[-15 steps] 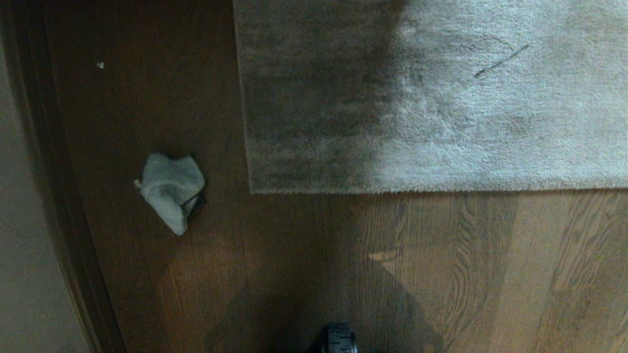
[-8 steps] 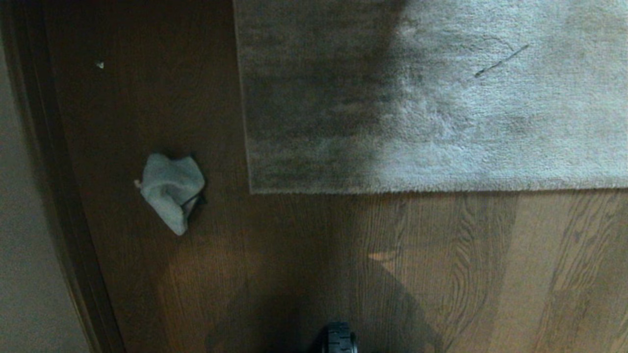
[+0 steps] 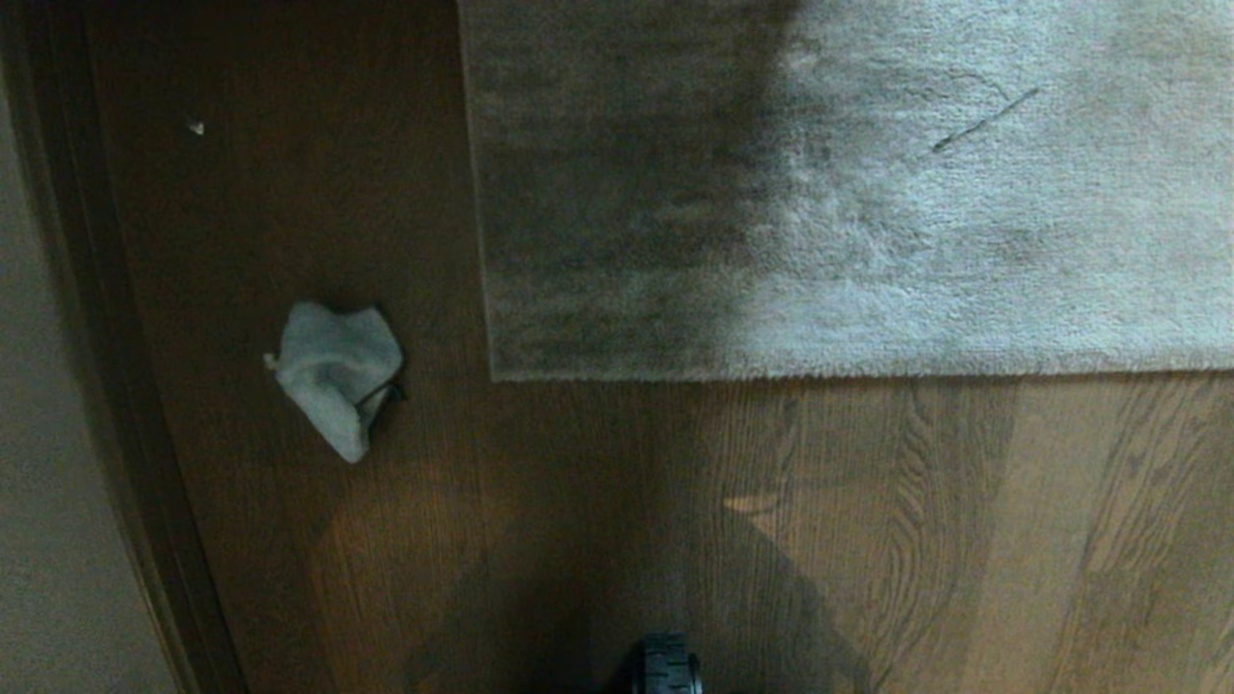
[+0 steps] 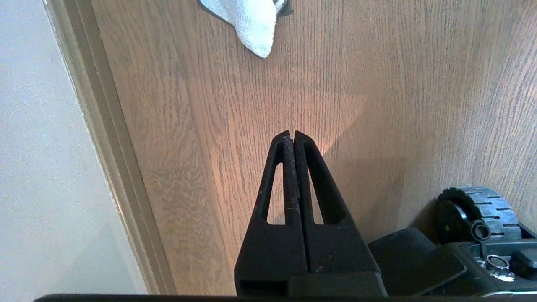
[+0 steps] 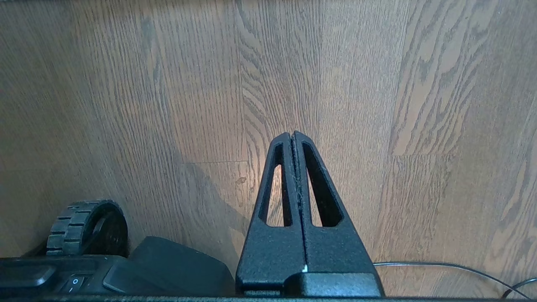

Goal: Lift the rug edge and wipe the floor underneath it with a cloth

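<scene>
We start at the left tool [image 4: 292,133]: its two black fingers are pressed together with nothing between them, hanging above bare floor [image 4: 377,84]. Just past its tip, farther along the planks, we see the pale tip of the cloth [image 4: 251,21], lying on the wood and well apart from the tool. A pale wall [image 4: 37,147] with a baseboard [image 4: 109,147] runs along one side, and a ribbed black wheel [image 4: 478,209] of the base sits near the tool's root.

Over to the right tool [image 5: 292,133]: also closed tight, empty, hanging above wood grain, with the same wheel [image 5: 90,228] beside it and a thin cable [image 5: 440,265] lying on the planks.

From the head view neither arm shows. The cloth [image 3: 337,371] sits crumpled on the floor [image 3: 578,530], between the baseboard [image 3: 116,386] and the rug. The rug edge [image 3: 819,371] lies flat on the planks, its square corner [image 3: 494,376] near the cloth but not touching it. Half the rug is in shadow. A tiny pale speck [image 3: 196,127] rests on the wood farther off, and a dark thread-like mark [image 3: 983,120] crosses the pile.
</scene>
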